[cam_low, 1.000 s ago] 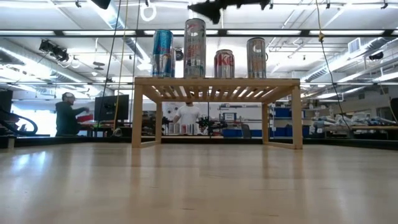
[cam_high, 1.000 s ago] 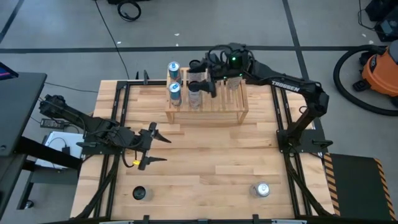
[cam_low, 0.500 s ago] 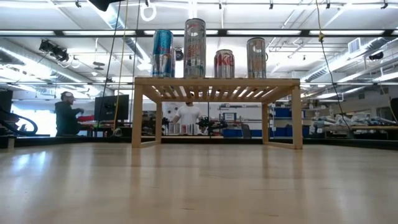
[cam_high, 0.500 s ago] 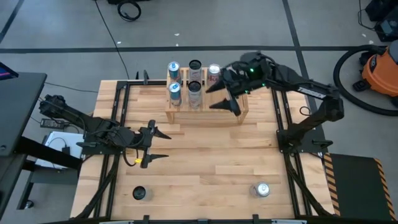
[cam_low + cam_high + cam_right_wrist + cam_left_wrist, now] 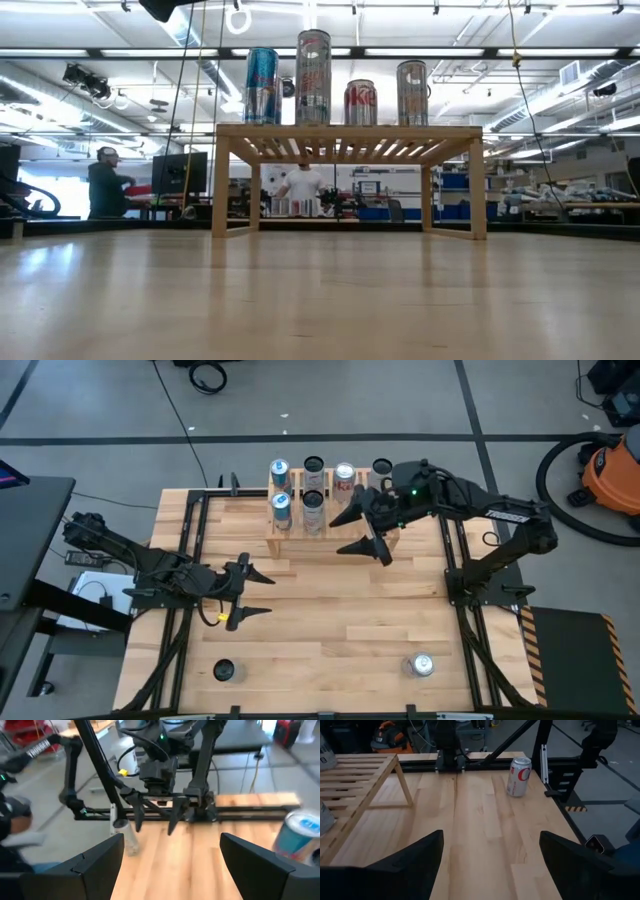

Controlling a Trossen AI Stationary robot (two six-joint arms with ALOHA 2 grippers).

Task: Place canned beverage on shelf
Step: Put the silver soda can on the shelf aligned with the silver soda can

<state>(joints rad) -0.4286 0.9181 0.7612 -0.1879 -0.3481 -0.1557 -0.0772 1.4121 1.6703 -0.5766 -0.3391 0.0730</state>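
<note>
The right arm reaches in from the table's right edge toward the far side. Its gripper [image 5: 360, 530] hangs over the table with both fingers spread wide. The left arm lies low by the left edge, and its gripper [image 5: 248, 594] is spread wide too.

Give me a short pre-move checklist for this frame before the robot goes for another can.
1. Right hand empty and open: ok, fingers spread, nothing between them.
2. Right hand off the shelf: ok, over its front edge, touching no can.
3. Cans on the shelf upright: ok, four show standing in the low view, e.g. the red can.
4. Free room on the shelf: ok, bare slats on its right part.
5. Next can available: ok, a silver can stands upright near the table's front right; a dark-topped can is at front left.
6. Left hand out of the way: ok, open, over the table's left side.
</note>
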